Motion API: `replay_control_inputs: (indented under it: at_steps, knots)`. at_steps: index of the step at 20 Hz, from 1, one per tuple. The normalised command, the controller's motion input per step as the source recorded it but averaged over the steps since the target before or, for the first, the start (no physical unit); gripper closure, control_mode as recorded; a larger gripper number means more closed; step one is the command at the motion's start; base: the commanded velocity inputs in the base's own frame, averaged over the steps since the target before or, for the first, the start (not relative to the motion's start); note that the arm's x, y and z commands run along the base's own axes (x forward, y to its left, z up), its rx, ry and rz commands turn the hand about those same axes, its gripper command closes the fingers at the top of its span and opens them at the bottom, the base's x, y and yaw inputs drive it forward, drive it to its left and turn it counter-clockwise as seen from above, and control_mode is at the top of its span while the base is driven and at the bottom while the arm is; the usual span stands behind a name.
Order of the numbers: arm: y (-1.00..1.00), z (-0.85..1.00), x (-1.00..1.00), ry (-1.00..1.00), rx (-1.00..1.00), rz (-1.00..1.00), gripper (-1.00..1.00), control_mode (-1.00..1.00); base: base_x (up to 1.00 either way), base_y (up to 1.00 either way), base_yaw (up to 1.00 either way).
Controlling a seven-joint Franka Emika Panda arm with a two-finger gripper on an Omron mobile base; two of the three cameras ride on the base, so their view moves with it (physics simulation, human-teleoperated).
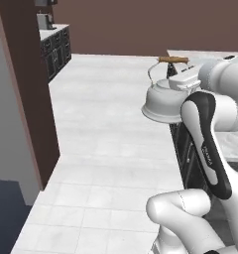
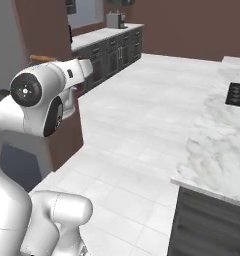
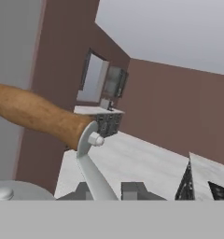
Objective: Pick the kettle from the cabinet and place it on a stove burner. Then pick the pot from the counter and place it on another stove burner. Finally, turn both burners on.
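Observation:
The white-silver kettle (image 1: 163, 101) hangs in the air over the tiled floor, beside the end of the marble counter (image 2: 217, 145). My gripper (image 3: 107, 191) is shut on the wire handle just below its brown wooden top (image 3: 39, 114), and the domed lid's knob (image 3: 3, 193) shows low at the left. From the left base view my white hand (image 1: 183, 79) covers the right side of the handle. The black cooktop (image 2: 238, 94) with the stove burners lies on the counter at the far right, well away from the kettle. The pot is out of view.
A tall brown panel (image 1: 27, 89) stands on the left. A second counter with dark drawers (image 2: 112, 47) runs along the left wall. Dark drawer fronts (image 1: 188, 149) drop below the near counter. Pale tiled floor (image 1: 106, 149) spreads between them.

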Motion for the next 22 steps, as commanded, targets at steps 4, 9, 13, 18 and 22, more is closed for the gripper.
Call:
replay_control_inputs:
  at_steps: [4,9,13,18,22]
  knots:
    - [0.0,0.0,0.0,0.0,0.0,0.0,1.0,1.0,0.55,0.67,-0.39]
    - [0.0,0.0,0.0,0.0,0.0,0.0,1.0,1.0,0.55,0.66,-0.39]
    - [0.0,0.0,0.0,0.0,0.0,0.0,1.0,1.0,0.58,0.65,-0.4]
    - [0.0,0.0,0.0,0.0,0.0,0.0,1.0,1.0,0.62,0.56,-0.4]
    - [0.0,0.0,0.0,0.0,0.0,0.0,1.0,1.0,0.73,0.23,-0.36]
